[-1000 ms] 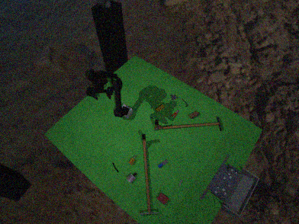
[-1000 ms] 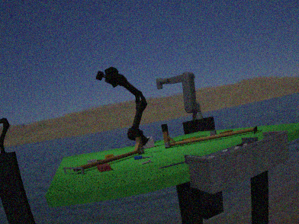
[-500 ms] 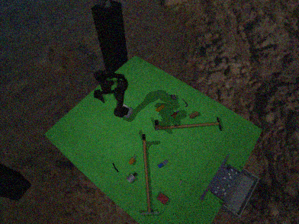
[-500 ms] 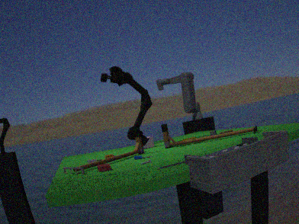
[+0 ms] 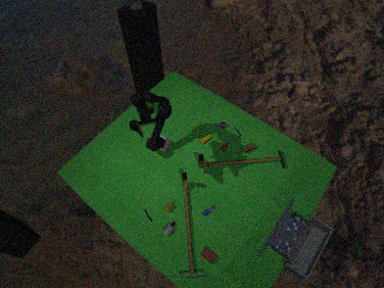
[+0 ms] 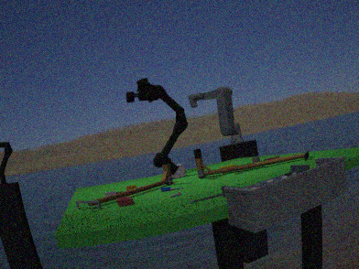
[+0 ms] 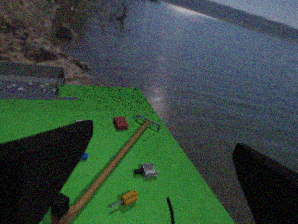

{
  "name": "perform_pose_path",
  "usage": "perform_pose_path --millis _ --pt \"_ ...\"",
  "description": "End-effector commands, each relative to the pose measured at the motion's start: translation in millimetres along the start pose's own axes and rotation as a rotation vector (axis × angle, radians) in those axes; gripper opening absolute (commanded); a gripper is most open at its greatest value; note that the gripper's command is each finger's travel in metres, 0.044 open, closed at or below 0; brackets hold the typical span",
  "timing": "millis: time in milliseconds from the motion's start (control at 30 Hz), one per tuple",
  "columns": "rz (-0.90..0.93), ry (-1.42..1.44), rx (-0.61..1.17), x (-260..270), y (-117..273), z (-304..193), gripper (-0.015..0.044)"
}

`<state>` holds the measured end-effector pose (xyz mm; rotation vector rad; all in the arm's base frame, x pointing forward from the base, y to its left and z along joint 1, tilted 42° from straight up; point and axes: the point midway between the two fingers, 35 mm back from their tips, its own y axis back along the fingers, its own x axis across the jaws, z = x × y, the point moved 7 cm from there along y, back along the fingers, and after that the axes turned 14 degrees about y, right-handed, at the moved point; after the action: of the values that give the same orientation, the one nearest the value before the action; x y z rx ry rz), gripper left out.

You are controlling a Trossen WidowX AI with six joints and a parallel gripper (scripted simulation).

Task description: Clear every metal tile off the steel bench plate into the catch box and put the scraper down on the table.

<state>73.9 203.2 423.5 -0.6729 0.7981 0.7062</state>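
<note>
Two long-handled tools with crosswise heads on the green bench, no telling which is the scraper: one tool with its head toward the top view's right corner, the other tool with its head near the lower-left edge, beside a red block. At the lower-right edge, the grey catch box, pale bits just inward. High over the upper-left edge, the gripper, spread open, empty.

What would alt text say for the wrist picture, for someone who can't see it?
Two open black tapered fingers frame a bright green tabletop, where a long wooden-handled tool with a wide thin head lies near a small red block and an orange-handled tool, with rippling water beyond.
</note>
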Motion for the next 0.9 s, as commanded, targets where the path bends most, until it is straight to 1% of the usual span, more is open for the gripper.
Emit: perform_pose_path --millis 0,533,867 --pt "0.0 -0.067 0.045 14 -9 -2 0.044" --pt "-0.042 -0.272 0.184 57 -43 -10 0.044" --pt "-0.043 -0.281 0.193 59 -44 -11 0.044"
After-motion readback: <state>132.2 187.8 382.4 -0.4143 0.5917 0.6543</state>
